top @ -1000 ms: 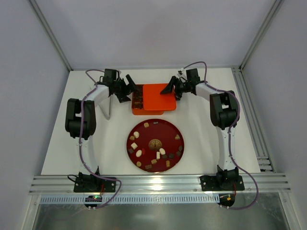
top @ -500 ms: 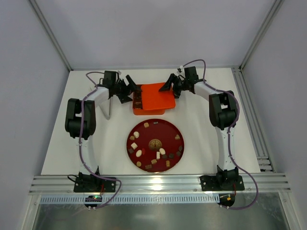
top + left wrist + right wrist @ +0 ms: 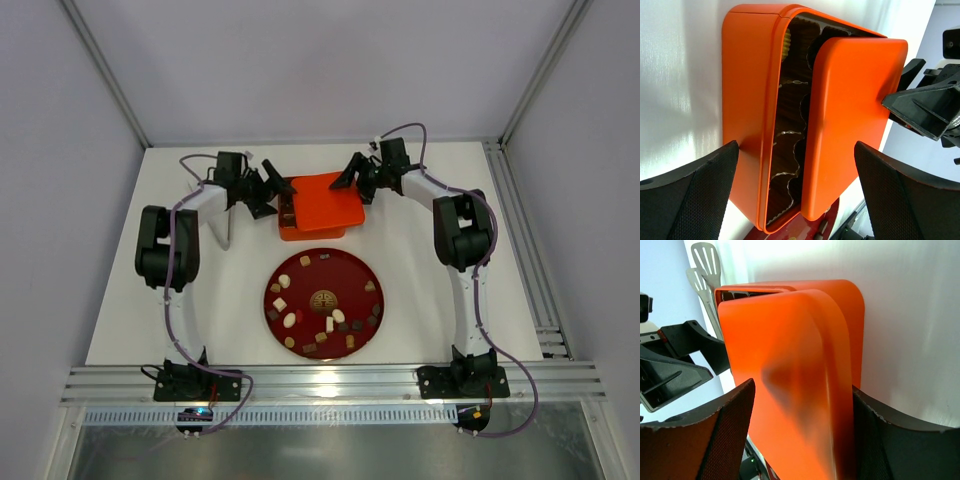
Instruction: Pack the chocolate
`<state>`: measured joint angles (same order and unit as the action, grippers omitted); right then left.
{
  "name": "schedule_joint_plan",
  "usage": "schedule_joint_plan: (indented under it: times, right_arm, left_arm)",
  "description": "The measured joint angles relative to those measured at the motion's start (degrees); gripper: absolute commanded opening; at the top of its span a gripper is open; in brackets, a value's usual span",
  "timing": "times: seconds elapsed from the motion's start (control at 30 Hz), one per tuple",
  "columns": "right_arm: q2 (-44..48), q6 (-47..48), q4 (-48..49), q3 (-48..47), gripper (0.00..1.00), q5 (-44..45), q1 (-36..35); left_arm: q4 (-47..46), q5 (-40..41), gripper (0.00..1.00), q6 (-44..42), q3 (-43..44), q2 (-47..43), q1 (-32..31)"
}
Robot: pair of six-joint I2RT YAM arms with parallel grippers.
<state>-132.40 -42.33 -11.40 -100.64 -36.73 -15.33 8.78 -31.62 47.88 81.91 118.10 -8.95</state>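
Resting on the red plate (image 3: 345, 280) at the desk's (image 3: 420, 280) near middle, the chocolate pieces (image 3: 281, 303) lie loose. Beyond stands the orange box (image 3: 747, 75), its lid (image 3: 855, 110) offset rightward and tilted. The left end effector (image 3: 268, 190) gapes wide, empty, just beside the box's left end. The right end effector (image 3: 356, 183) has the lid's right edge between its 2 fingers.

So the box (image 3: 300, 236) sits toward the back of the tabletop (image 3: 430, 300), call that the anchor. Its lid (image 3: 325, 203) rests skewed on top of the box, offset to the right, so the box's left strip is uncovered. The plate (image 3: 345, 275) is just in front of the box, with the chocolate (image 3: 290, 320) scattered on it. A utensil (image 3: 228, 225) lies left of the box. The left pincer (image 3: 265, 190) is at the box's left end, the right pincer (image 3: 355, 185) at its back right, straddling the lid.
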Motion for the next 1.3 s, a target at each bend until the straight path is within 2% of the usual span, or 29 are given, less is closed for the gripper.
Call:
schedule_joint_plan:
  times: [0.3,0.53,1.0,1.3]
  right_arm:
    - [0.0,-1.5,0.2,-0.1,0.72,4.0,-0.9]
    - [0.0,-1.9,0.3,-0.1,0.77,7.0,-1.5]
    - [0.0,-3.6,1.7,-0.1,0.82,12.1,-2.4]
    - [0.0,-1.7,-2.1,-3.1,0.85,16.5,-3.9]
  left_arm:
    - [-2.1,-0.2,0.94,1.5,-2.8,-1.7,-0.1]
    - [-3.8,-0.6,0.94,2.8,-4.3,-2.8,-0.4]
    - [-4.7,-0.6,0.94,3.3,-5.3,-3.4,-1.6]
    - [-4.7,-0.7,0.94,3.2,-5.3,-3.4,-1.7]
